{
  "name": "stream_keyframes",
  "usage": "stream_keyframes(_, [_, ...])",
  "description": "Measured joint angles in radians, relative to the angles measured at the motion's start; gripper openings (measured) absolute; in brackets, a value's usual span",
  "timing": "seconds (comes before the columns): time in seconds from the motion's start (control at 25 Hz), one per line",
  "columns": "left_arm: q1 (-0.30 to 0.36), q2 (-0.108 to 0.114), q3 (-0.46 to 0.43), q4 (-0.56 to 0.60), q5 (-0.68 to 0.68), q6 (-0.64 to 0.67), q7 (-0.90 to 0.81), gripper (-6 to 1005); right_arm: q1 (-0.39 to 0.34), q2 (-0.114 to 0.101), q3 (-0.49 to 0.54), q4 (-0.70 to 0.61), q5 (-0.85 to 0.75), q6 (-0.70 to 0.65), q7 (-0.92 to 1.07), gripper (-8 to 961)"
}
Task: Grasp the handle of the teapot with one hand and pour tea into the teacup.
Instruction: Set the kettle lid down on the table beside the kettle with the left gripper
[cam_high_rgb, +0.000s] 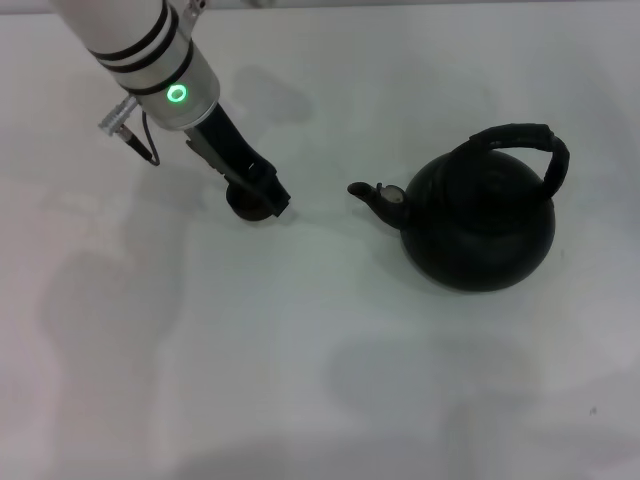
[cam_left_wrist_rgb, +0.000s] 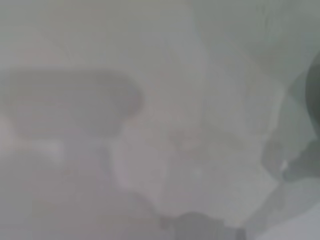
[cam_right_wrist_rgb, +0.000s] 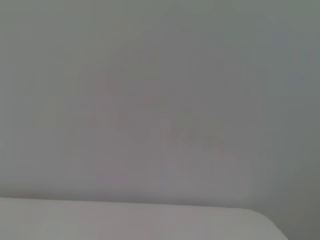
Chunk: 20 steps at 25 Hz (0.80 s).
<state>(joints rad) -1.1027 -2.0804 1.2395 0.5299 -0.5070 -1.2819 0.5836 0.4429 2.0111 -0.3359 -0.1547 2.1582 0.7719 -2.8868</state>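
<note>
From the upper left of the head view the left arm reaches down over the white table (cam_high_rgb: 300, 360), its white wrist carrying a lit green ring. The black left gripper (cam_high_rgb: 268, 196) at its end sits right over the teacup (cam_high_rgb: 245, 205), which shows only as a dark round rim poking out from under the gripper's tip on its left side. The fingers stand apart, but whether they grip the cup cannot be told: the gripper body hides them.

To the right of the gripper, well apart from it, stands the teapot (cam_high_rgb: 480, 225), round and black, upright on the table. Its short curved spout (cam_high_rgb: 372, 195) points back toward the gripper and cup, with bare table between spout tip and gripper. The handle (cam_high_rgb: 525, 140) arches over the pot's far right side, the part of the pot farthest from the gripper, and nothing touches it.

The wrist views show mostly pale surfaces.
</note>
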Motion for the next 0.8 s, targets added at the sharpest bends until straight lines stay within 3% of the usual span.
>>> stream_keyframes(0.28, [-0.013, -0.006, 0.012, -0.002, -0.015, 0.01, -0.003, 703, 0.0, -0.001, 0.0, 0.007, 0.0, 0.001, 0.0, 845])
stream_keyframes(0.52, [-0.011, -0.003, 0.124, -0.005, -0.084, 0.044, -0.039, 705, 0.0, -0.002, 0.0, 0.007, 0.0, 0.003, 0.0, 845])
stream_keyframes(0.8, [-0.009, -0.005, 0.174, -0.005, -0.099, 0.072, -0.051, 708, -0.001, -0.002, 0.0, 0.008, 0.0, 0.003, 0.0, 845])
